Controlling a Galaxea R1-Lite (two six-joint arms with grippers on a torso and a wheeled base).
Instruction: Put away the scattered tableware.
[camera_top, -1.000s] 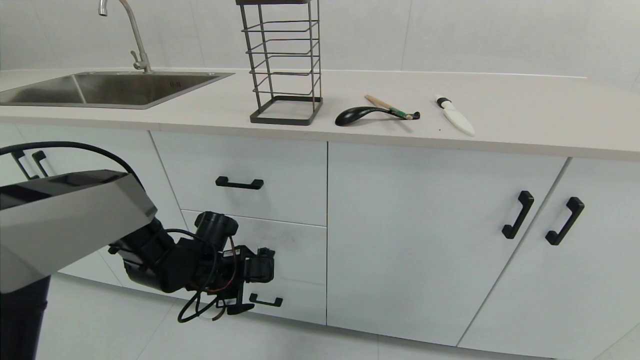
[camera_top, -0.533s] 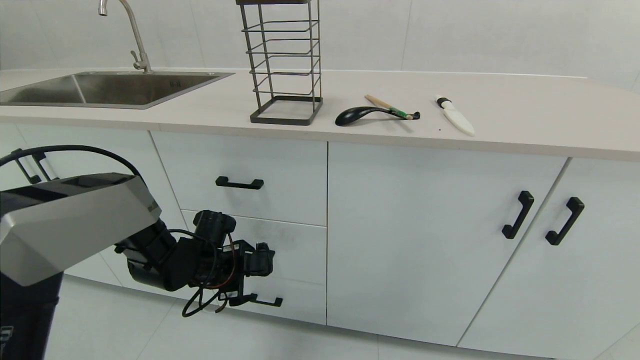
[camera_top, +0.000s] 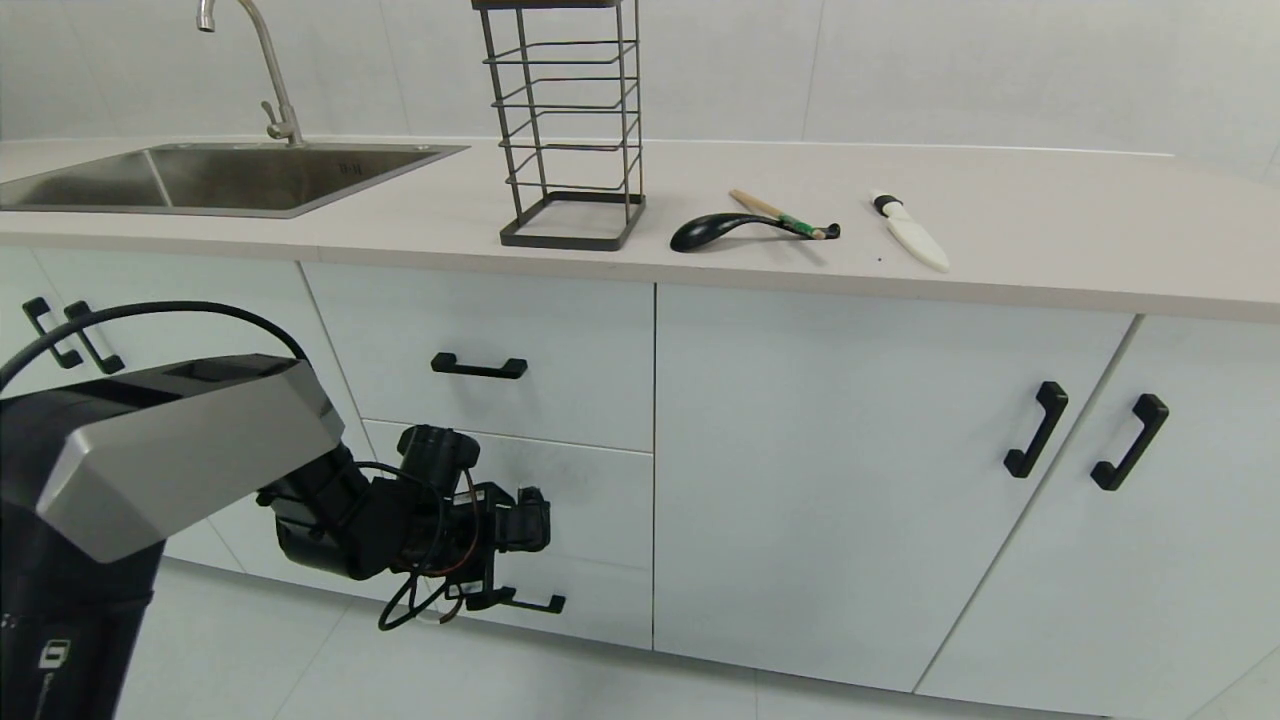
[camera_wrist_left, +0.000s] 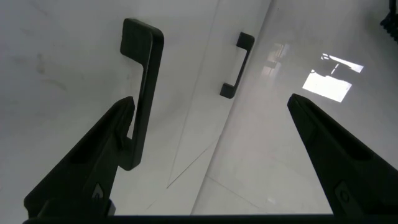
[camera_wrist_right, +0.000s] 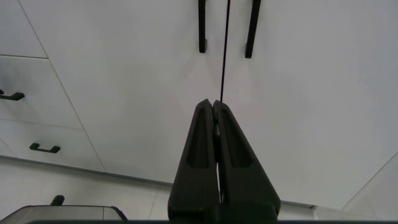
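On the counter lie a black spoon (camera_top: 712, 231), a pair of wooden chopsticks (camera_top: 778, 213) and a white knife with a black handle (camera_top: 912, 234). An empty wire rack (camera_top: 570, 130) stands to their left. My left gripper (camera_top: 490, 597) is low down at the bottom drawer's black handle (camera_top: 530, 603). It is open (camera_wrist_left: 208, 106), and the handle (camera_wrist_left: 140, 93) sits just inside one finger (camera_wrist_left: 93, 162). My right gripper (camera_wrist_right: 214, 109) is shut with nothing in it and points at the white cabinet doors (camera_wrist_right: 280, 93).
A steel sink (camera_top: 220, 175) with a tall faucet (camera_top: 262, 60) is set into the counter's left end. Below the counter are an upper drawer handle (camera_top: 478, 367) and two door handles (camera_top: 1035, 428) at the right. The floor in front is bare.
My left arm has shifted slightly right and toward the cabinet, bringing the gripper up to the bottom drawer's handle. The tableware has not moved.
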